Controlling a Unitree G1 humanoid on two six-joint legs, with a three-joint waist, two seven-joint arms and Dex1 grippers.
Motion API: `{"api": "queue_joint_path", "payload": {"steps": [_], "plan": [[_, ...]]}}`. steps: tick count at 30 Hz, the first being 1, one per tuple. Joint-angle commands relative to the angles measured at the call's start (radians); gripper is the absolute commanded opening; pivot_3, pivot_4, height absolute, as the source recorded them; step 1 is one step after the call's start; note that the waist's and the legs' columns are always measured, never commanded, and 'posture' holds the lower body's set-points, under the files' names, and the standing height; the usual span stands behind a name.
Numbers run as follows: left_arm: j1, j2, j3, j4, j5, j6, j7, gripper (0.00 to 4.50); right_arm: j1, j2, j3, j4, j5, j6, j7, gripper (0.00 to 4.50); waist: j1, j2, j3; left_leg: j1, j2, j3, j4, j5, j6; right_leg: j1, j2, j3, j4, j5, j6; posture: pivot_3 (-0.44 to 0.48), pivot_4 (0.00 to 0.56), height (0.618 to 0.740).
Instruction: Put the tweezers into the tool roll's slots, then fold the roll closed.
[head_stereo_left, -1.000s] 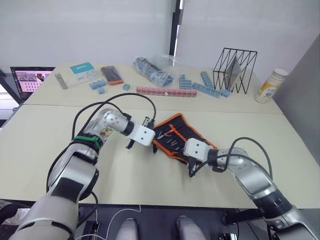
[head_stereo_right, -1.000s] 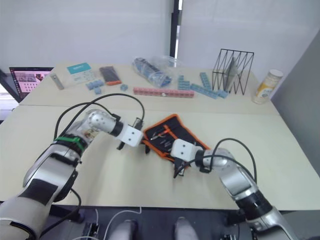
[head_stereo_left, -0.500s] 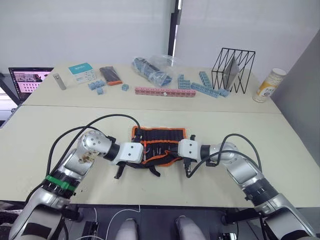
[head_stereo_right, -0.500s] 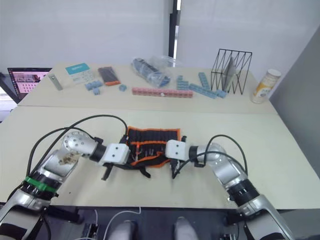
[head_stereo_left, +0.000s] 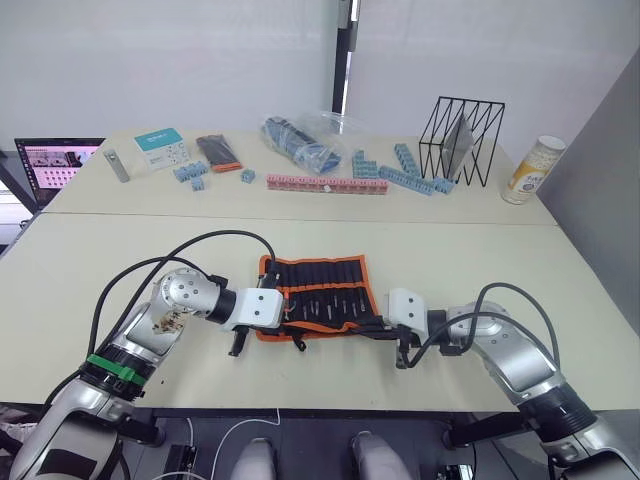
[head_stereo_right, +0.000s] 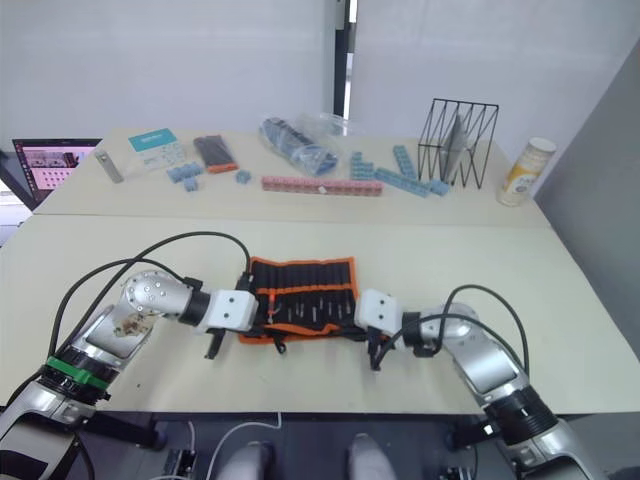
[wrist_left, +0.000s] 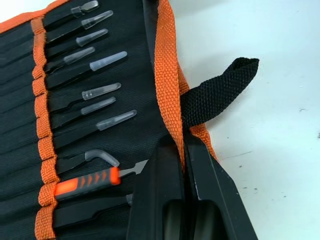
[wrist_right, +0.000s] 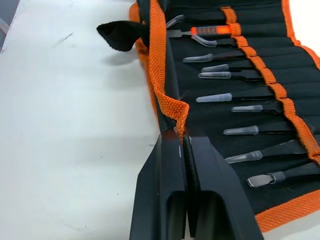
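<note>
Both grippers pinch the tool roll's (head_stereo_left: 318, 292) near orange edge: left gripper (wrist_left: 183, 150) closed on the trim beside the black strap (wrist_left: 218, 89), right gripper (wrist_right: 181, 139) closed on it at the other end. Roll lies open flat on the table (head_stereo_left: 450, 260), tweezers (wrist_left: 95, 62) seated in slots (wrist_left: 30, 80) beyond the fingers.

tool roll (head_stereo_left: 318, 288) spread open, tweezers (wrist_left: 85, 95) slotted
</note>
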Motion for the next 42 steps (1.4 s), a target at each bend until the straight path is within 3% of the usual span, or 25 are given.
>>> {"api": "queue_joint_path", "payload": {"steps": [1, 11, 14, 20, 24, 25, 28, 32, 33, 37, 42], "plan": [[-0.045, 0.033, 0.073, 0.079, 0.016, 0.041, 0.041, 0.01, -0.026, -0.037, -0.095, 0.068, -0.026, 0.084, -0.052, 0.00, 0.001, 0.000, 0.000, 0.000, 0.000, 0.000, 0.000, 0.000, 0.000, 0.000, 0.000, 0.000, 0.000, 0.000, 0.000, 0.000, 0.150, 0.740], [-0.136, -0.040, 0.047, 0.243, 0.038, 0.097, 0.138, 0.01, -0.164, 0.050, -0.042, 0.217, -0.076, 0.101, -0.115, 0.00, 0.000, 0.000, 0.000, -0.001, 0.000, 0.000, 0.000, 0.000, 0.000, -0.001, 0.000, 0.000, 0.000, 0.004, 0.007, 0.000, 0.150, 0.740], [-0.156, -0.066, 0.063, 0.265, 0.030, 0.132, 0.166, 0.86, -0.184, 0.078, -0.048, 0.258, -0.082, 0.107, -0.130, 0.00, 0.002, 0.000, 0.000, -0.001, 0.000, 0.000, 0.000, 0.000, 0.000, -0.001, 0.000, 0.000, 0.000, 0.004, 0.007, 0.000, 0.150, 0.740], [-0.153, -0.058, 0.107, 0.270, 0.024, 0.150, 0.185, 2.82, -0.189, 0.089, -0.079, 0.270, -0.082, 0.109, -0.130, 1.86, 0.009, 0.000, 0.000, -0.001, -0.001, 0.000, 0.001, 0.000, 0.000, 0.000, 0.000, 0.000, 0.000, 0.004, 0.007, 0.000, 0.150, 0.740], [-0.106, -0.044, 0.203, 0.207, -0.047, 0.191, 0.197, 4.33, -0.154, 0.081, -0.143, 0.207, -0.039, 0.100, -0.114, 3.40, 0.005, 0.000, 0.000, -0.002, -0.001, 0.000, -0.002, 0.000, 0.000, -0.001, 0.000, 0.000, 0.000, 0.004, 0.007, 0.000, 0.150, 0.740], [-0.096, -0.045, 0.230, 0.195, -0.066, 0.192, 0.203, 4.50, -0.150, 0.083, -0.166, 0.189, -0.021, 0.104, -0.116, 3.67, 0.004, 0.000, 0.000, -0.002, 0.000, -0.001, -0.002, 0.000, 0.000, -0.001, 0.000, 0.000, 0.000, 0.004, 0.007, 0.000, 0.150, 0.740], [-0.065, -0.055, 0.319, 0.125, -0.157, 0.243, 0.216, 4.50, -0.133, 0.103, -0.240, 0.104, 0.083, 0.152, -0.093, 4.48, 0.000, 0.000, 0.000, -0.004, 0.000, -0.001, -0.002, 0.000, 0.000, -0.003, 0.000, 0.000, 0.000, 0.004, 0.007, 0.000, 0.150, 0.740], [0.016, -0.073, 0.402, -0.054, -0.319, 0.379, 0.193, 4.50, -0.095, 0.157, -0.276, -0.011, 0.188, 0.225, -0.095, 4.48, -0.003, 0.000, 0.000, -0.003, 0.000, -0.002, -0.002, 0.000, 0.000, -0.002, 0.000, -0.001, 0.000, 0.004, 0.007, 0.000, 0.150, 0.740], [0.038, -0.078, 0.406, -0.092, -0.344, 0.410, 0.195, 3.95, -0.088, 0.171, -0.270, -0.023, 0.182, 0.232, -0.111, 4.20, -0.003, 0.000, 0.000, -0.003, 0.000, -0.002, -0.002, 0.000, 0.000, -0.002, 0.000, -0.001, 0.000, 0.004, 0.007, 0.000, 0.150, 0.740], [0.099, -0.131, 0.384, -0.198, -0.412, 0.477, 0.215, 2.70, -0.085, 0.240, -0.224, -0.018, 0.124, 0.242, -0.200, 2.90, -0.001, 0.000, 0.000, -0.002, 0.000, -0.001, -0.001, 0.000, 0.000, -0.001, 0.000, -0.001, 0.000, 0.004, 0.007, 0.000, 0.150, 0.740], [0.126, -0.213, 0.304, -0.179, -0.333, 0.463, 0.301, 1.04, -0.070, 0.299, -0.142, -0.011, 0.046, 0.242, -0.272, 1.22, 0.001, 0.000, 0.000, -0.002, 0.000, -0.001, 0.000, 0.000, 0.000, -0.001, 0.000, -0.001, 0.000, 0.004, 0.007, 0.000, 0.150, 0.740]]}}
